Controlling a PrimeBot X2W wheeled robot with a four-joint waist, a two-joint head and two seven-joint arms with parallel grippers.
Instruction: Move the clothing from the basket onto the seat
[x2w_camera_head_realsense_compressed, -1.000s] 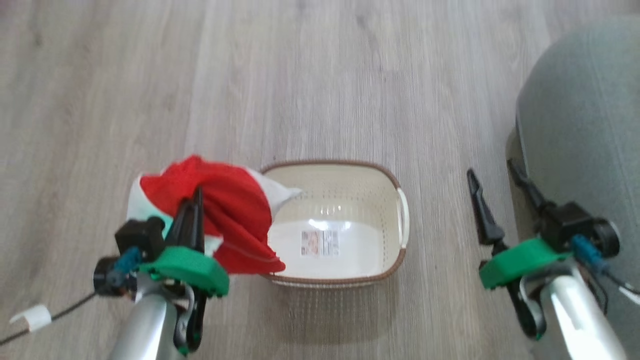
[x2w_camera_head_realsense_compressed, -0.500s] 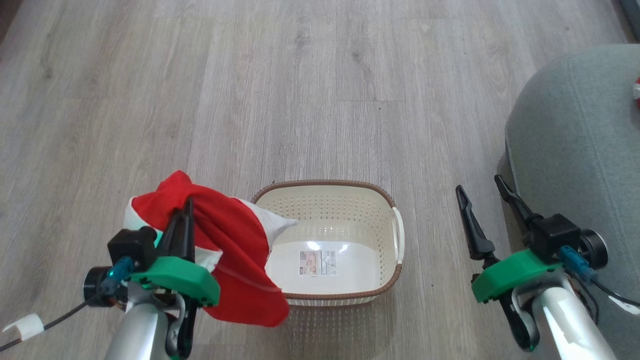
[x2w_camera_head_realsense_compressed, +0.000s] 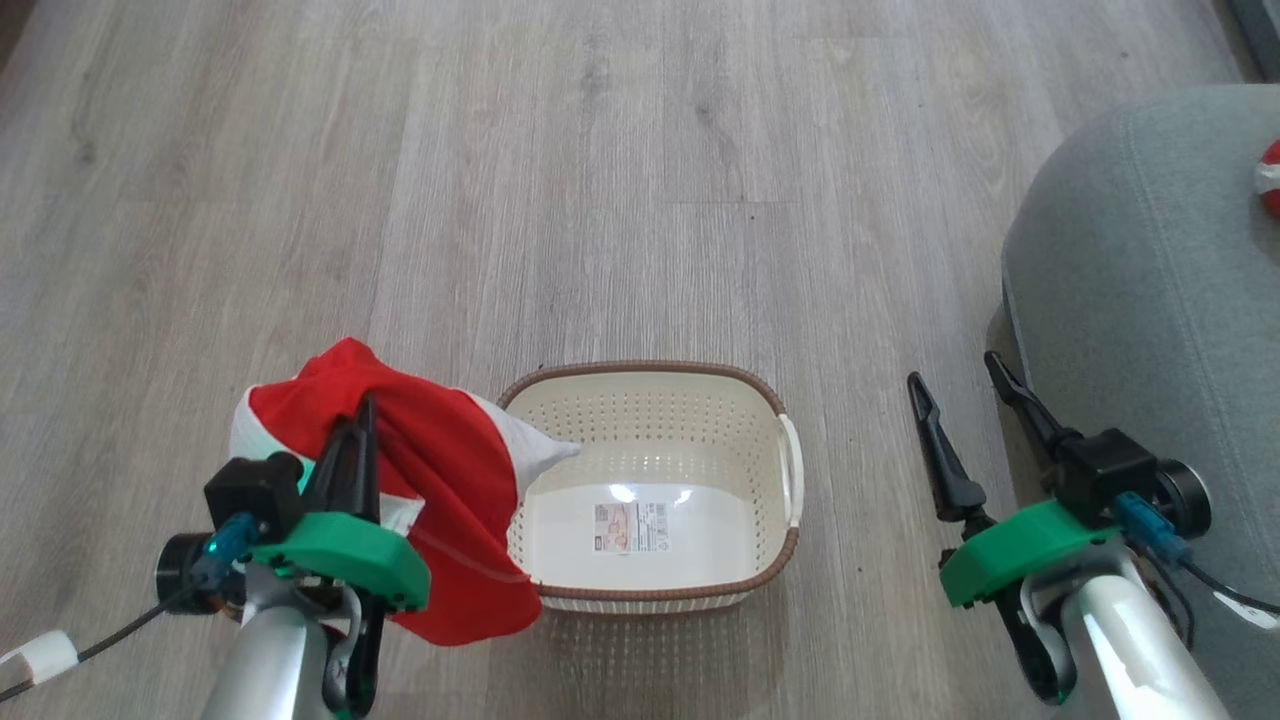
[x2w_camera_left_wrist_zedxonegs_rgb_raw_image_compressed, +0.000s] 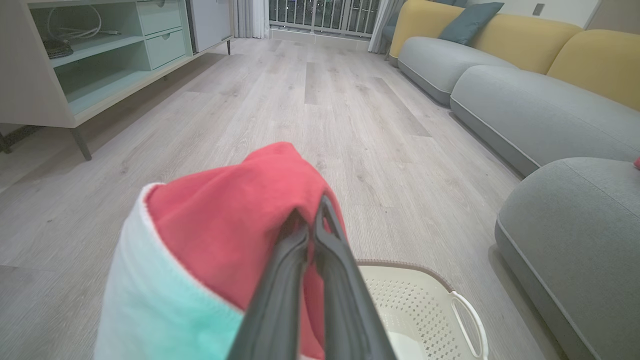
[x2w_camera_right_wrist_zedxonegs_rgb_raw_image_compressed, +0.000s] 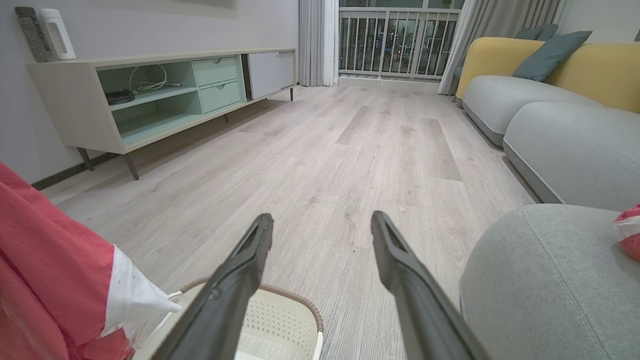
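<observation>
Our left gripper pinches the bright red, white-trimmed thin garment over the left end of the cream perforated plastic basket; our right gripper gapes empty. We reckon the dangling hem could snag the rim on the way to the big grey upholstered seat.

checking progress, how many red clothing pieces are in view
2. One red garment hangs from the shut left gripper at the left end of the basket; another red piece lies on the seat, cut by the frame edge, so more may be hidden.

I note one sticker on the basket floor, at six o'clock from head-view centre; its print is unreadable.
</observation>
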